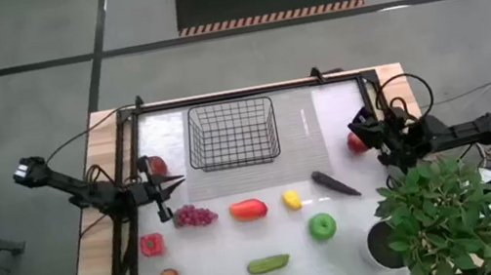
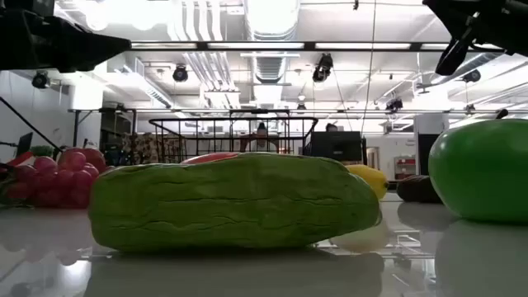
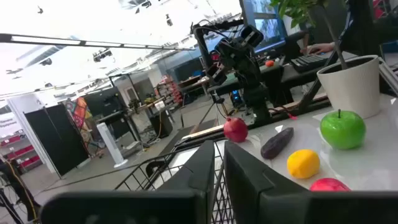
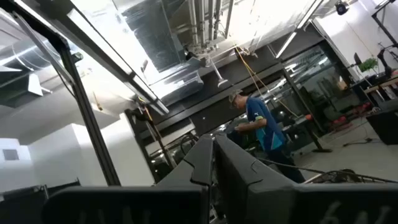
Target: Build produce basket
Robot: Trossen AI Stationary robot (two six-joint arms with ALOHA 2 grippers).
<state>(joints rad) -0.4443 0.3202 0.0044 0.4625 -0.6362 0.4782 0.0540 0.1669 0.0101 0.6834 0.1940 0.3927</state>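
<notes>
The left arm reaches in from the table's left edge, its left gripper closed and empty, just left of the basket. The right gripper, also closed on nothing, sits beside a red apple. The basket stands empty at the back; grapes, red pepper, lemon and cucumber lie before it.

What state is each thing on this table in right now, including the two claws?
basket: upright, empty
left gripper: shut, holding nothing, beside the basket
right gripper: shut, holding nothing, by a red apple
cucumber: lying on the table
green apple: upright, stem up
grapes: on the table
potted plant: standing upright
</notes>
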